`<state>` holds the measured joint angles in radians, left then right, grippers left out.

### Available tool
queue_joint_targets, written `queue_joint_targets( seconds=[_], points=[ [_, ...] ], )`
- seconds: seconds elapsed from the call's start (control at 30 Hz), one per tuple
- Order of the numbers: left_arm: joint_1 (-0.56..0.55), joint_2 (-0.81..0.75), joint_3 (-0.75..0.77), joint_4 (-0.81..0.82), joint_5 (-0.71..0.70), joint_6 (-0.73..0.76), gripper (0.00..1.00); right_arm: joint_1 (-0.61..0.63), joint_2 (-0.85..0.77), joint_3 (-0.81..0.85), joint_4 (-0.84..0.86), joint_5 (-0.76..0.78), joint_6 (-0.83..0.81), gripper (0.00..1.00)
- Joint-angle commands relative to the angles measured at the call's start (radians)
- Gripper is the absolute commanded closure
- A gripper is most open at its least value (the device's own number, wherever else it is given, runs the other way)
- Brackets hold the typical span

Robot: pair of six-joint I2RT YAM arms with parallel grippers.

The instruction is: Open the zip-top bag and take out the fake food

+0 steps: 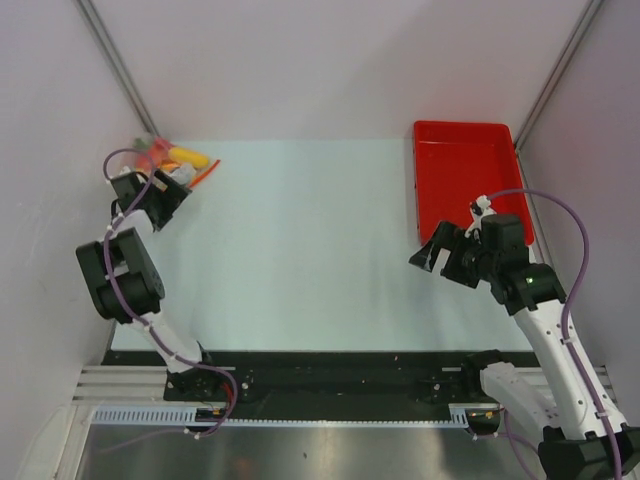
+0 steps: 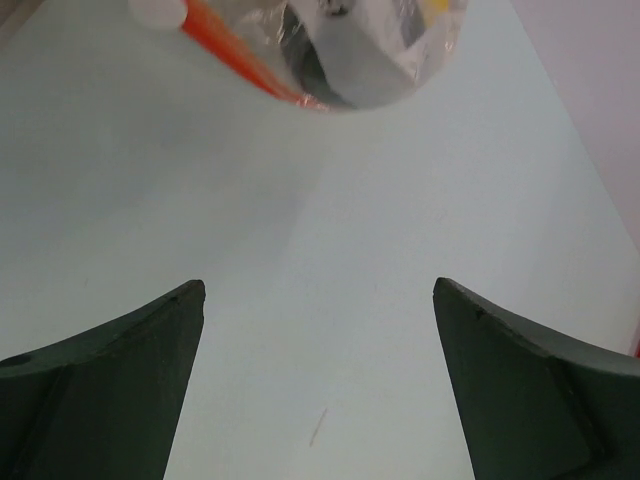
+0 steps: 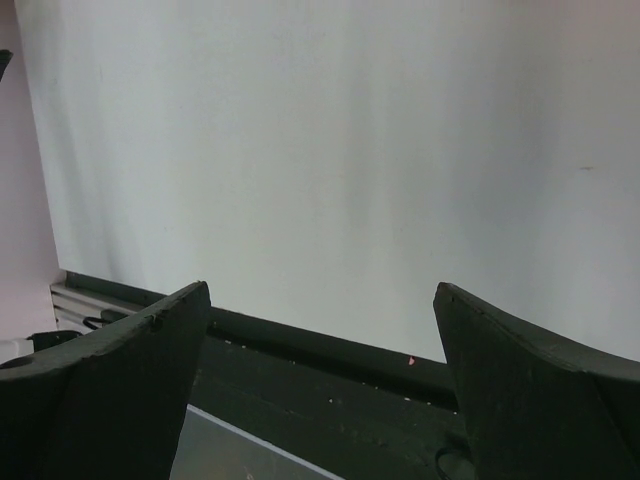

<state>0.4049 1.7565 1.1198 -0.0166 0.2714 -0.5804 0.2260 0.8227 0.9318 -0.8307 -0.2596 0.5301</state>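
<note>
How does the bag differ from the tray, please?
The bag is clear and crinkly; the tray is solid red. The bag lies at the far left corner, the tray at the far right. The bag holds food; the tray looks bare. Both rest on the table.

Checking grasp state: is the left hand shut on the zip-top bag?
No, in the left wrist view the left hand stands open, and the zip-top bag lies ahead of it, untouched.

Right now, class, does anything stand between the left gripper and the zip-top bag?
Nothing visible does. In the left wrist view, only bare table lies between the open left gripper and the zip-top bag ahead of it.
</note>
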Motion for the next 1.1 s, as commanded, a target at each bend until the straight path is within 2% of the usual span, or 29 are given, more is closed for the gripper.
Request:
queue_joint_targets(
  seconds=[0.0,0.23,0.43,0.5,0.6,0.63,0.7,0.87,0.9,1.07],
  points=[
    [0.009,0.118,0.162,0.099,0.083,0.076,0.01,-0.025,0.039,0.05,0.061,-0.035,-0.007,0.0],
    [0.015,0.381,0.408,0.104,0.058,0.021,0.03,-0.031,0.078,0.012,0.145,-0.043,0.088,0.0],
    [0.014,0.511,0.56,0.139,0.087,-0.048,0.04,-0.027,0.114,-0.001,0.235,-0.046,0.146,0.0],
    [0.014,0.544,0.603,0.144,0.101,-0.059,0.07,-0.016,0.13,-0.002,0.251,-0.044,0.156,0.0],
    [0.012,0.56,0.621,0.178,0.126,-0.085,0.19,0.002,0.168,0.001,0.272,-0.044,0.166,0.0],
    [0.012,0.561,0.624,0.185,0.133,-0.09,0.34,0.007,0.182,0.002,0.28,-0.043,0.168,0.0],
    [0.009,0.561,0.623,0.196,0.153,-0.096,0.48,0.013,0.208,0.013,0.286,-0.052,0.169,0.0],
    [-0.001,0.537,0.611,0.185,0.189,-0.082,0.7,0.033,0.228,0.024,0.297,-0.061,0.134,0.0],
    [-0.008,0.528,0.597,0.178,0.193,-0.076,0.79,0.033,0.23,0.025,0.298,-0.063,0.127,0.0],
    [-0.024,0.433,0.531,0.133,0.198,-0.041,0.83,0.036,0.237,0.016,0.3,-0.067,0.067,0.0]
  ],
)
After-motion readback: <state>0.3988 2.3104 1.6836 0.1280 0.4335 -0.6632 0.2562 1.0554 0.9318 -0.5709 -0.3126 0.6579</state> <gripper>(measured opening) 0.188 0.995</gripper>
